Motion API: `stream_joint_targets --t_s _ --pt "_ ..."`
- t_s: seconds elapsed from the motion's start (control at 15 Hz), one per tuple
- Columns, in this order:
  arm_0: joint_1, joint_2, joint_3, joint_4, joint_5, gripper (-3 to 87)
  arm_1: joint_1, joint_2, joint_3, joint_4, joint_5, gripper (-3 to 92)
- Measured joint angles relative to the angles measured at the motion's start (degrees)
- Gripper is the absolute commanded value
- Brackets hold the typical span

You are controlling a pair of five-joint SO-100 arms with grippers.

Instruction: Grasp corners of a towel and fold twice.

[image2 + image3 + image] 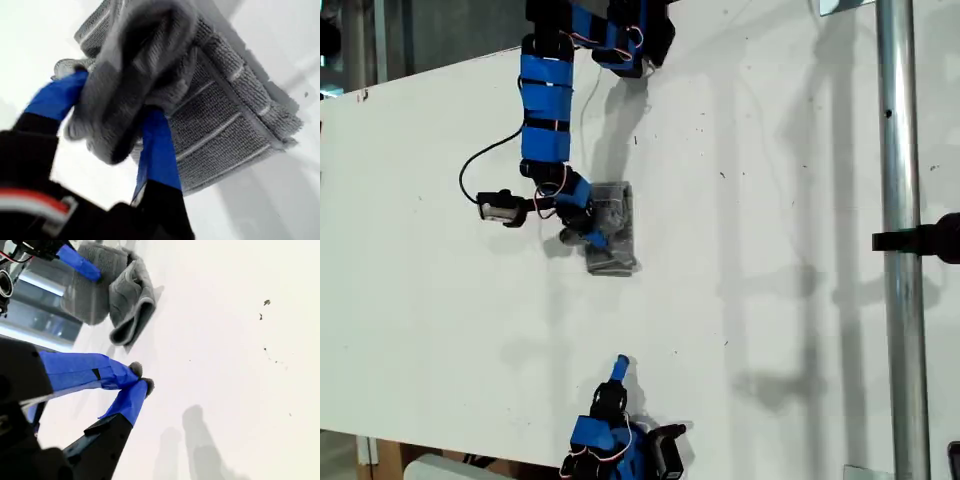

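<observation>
Towel point(612, 232) bunched in my first gripper point(588, 232) on bare white table point(770, 330)

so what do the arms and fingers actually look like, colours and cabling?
Both arms are blue printed segments with black servo blocks. My first gripper has blue tapered fingers on a black base with a red-and-white marking, a black cable looping beside the arm, and thin red and white wires along the joints. My second gripper has blue fingers on black.

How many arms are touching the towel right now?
1. My first tool holds a fold of the towel at mid-table. My second tool sits shut and empty near the exterior view's bottom edge, apart from the cloth.
</observation>
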Motion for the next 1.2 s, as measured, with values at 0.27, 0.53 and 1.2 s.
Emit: stream_joint_targets --t_s 0.27,0.53,1.2 --pt "0.0 0.0 0.0 0.0 0.0 -0.7 2.2 15.6 5.4 -9.2 0.0 7.0" --pt "0.0 0.0 0.0 1.0 -2.8 3.3 4.7 39.1 23.1 -5.2 -1.3 -0.3" --pt "4.3 -0.1 0.0 7.4 -8.8 5.1 6.3 106.7 75.1 24.1 25.5 13.6"
